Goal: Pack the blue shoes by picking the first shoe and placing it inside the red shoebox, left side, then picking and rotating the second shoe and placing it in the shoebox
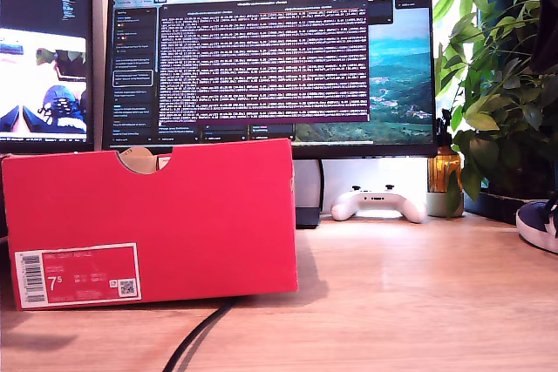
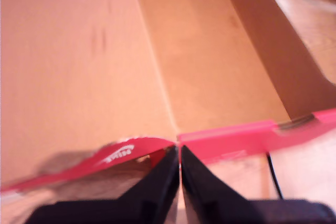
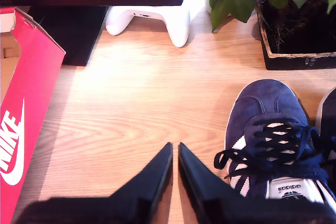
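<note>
On the worktop (image 1: 418,302), the red shoebox (image 1: 148,224) stands open at the exterior view's left. My first gripper (image 2: 179,163), fingers closed on nothing, hovers over its rim. My second gripper (image 3: 175,161), fingers likewise closed, hangs beside a blue shoe (image 3: 268,140)

The shoebox (image 1: 174,215) is bright red outside with a white-framed barcode label (image 1: 78,275) and plain tan cardboard inside. The shoe (image 3: 270,140) is dark navy with white stripes. The worktop (image 3: 136,108) is pale wood grain; the game controller (image 1: 377,204) is white.
</note>
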{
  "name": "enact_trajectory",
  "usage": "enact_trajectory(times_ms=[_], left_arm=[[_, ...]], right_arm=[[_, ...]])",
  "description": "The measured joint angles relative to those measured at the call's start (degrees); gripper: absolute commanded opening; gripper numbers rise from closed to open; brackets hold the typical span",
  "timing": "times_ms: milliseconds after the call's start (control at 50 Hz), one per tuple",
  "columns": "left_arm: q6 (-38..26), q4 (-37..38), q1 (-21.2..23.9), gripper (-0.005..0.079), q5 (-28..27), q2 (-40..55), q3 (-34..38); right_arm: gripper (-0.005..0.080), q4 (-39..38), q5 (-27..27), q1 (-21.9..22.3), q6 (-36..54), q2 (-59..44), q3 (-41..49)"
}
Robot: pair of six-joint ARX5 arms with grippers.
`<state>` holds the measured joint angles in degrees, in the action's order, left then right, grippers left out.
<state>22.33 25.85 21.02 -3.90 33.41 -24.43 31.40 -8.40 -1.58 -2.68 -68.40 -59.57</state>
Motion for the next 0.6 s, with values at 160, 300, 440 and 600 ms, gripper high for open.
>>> enact_trajectory(times_ms=[160, 300, 440, 600], left_arm=[[2.8, -2.2, 4.1, -0.0019, 6.2, 0.1, 1.2], [6.0, -3.5, 9.1, -0.0019, 13.1, 0.1, 1.5], [10.5, -5.3, 13.9, -0.0019, 17.7, 0.0, 4.5], [13.5, -7.2, 19.0, -0.0019, 24.7, 0.1, 7.9]], right_arm=[[0.0, 0.0, 0.0, 0.0, 1.1, 0.0, 0.0], [0.0, -0.1, 0.3, 0.0, 1.1, 0.0, 0.0], [0.0, -0.1, 1.3, 0.0, 1.1, 0.0, 0.0], [0.0, -0.1, 1.4, 0.0, 1.1, 0.0, 0.0]])
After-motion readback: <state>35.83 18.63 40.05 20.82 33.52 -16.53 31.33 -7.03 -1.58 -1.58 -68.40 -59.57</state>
